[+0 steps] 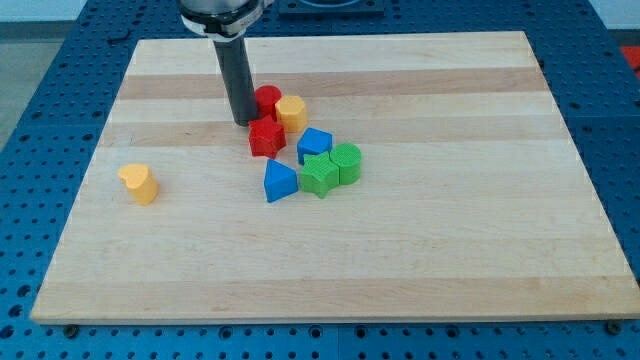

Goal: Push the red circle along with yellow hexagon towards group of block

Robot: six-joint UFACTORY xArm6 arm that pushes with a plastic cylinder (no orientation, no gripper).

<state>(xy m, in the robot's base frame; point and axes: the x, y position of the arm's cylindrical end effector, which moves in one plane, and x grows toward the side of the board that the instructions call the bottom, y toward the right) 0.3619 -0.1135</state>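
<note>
Wooden board (420, 260) fills most of the frame, on a blue perforated table (60, 60). Rod descends from top centre; my tip (242, 122) rests on the board, touching the red circle (268, 98) from its left; no jaws, nothing held. Yellow hexagon (292, 112) touches the circle's right. Just below: red star (266, 137), blue blocks (314, 144) (280, 181), green blocks (320, 175) (346, 162). Yellow heart (139, 183) alone at left.
</note>
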